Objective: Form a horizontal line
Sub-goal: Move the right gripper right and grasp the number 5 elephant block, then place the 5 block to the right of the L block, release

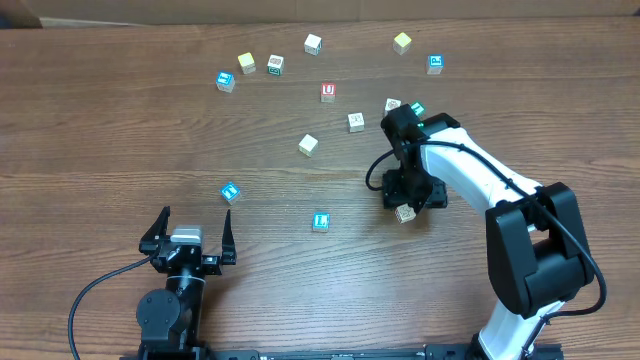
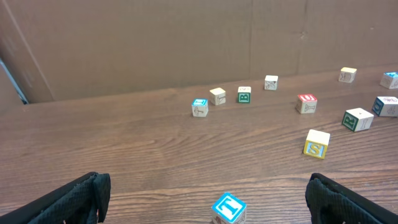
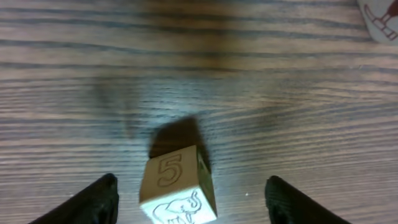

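Observation:
No row of touching cubes shows; the letter cubes lie apart. My right gripper [image 1: 405, 203] is open over a tan cube [image 1: 406, 213]. In the right wrist view its fingers [image 3: 189, 190] stand wide on either side of this cube [image 3: 177, 186], marked "5" and an elephant, without touching it. A blue "L" cube [image 1: 320, 221] lies to its left, and a red "U" cube [image 1: 328, 92] lies farther back. My left gripper [image 1: 195, 225] is open and empty near the front edge. A blue "T" cube [image 1: 231, 191] [image 2: 229, 208] lies just ahead of its fingers [image 2: 205, 193].
Several more cubes lie scattered across the back of the table: a yellow one [image 1: 246, 63], a green one [image 1: 275, 65], a white one [image 1: 313, 44], a blue one [image 1: 435, 64] and a cream one [image 1: 308, 145]. A cardboard wall [image 2: 186, 43] stands behind the table.

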{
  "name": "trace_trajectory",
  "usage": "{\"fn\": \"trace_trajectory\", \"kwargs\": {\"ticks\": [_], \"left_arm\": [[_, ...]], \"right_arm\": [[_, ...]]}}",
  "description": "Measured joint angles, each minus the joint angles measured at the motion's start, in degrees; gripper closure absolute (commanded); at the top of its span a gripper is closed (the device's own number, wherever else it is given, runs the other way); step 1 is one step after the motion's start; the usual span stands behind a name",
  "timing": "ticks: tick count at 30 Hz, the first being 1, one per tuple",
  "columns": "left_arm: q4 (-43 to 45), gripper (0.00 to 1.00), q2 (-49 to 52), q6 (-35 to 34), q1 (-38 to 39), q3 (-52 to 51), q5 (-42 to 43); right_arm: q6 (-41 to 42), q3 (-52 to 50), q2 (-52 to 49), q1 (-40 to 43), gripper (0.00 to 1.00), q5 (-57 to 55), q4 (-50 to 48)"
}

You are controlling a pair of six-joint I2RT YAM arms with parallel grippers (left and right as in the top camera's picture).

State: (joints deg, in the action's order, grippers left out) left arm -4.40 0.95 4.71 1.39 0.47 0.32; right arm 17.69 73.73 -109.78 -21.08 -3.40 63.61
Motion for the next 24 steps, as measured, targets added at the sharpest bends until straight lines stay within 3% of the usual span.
{"fn": "trace_trajectory", "kwargs": {"ticks": [3,9,24], "left_arm": [[0.0,0.01,0.0,0.0,0.0,0.0,0.0],[0.0,0.00,0.0,0.0,0.0,0.0,0.0],[0.0,0.00,0.0,0.0,0.0,0.0,0.0]], "right_arm": [[0.0,-0.9,0.0,0.0,0.41,0.5,0.0],[-0.1,-1.1,0.0,0.0,0.63,4.7,-0.3],[0.7,-1.1,0.0,-1.8,0.65,19.5,-6.6]]}}
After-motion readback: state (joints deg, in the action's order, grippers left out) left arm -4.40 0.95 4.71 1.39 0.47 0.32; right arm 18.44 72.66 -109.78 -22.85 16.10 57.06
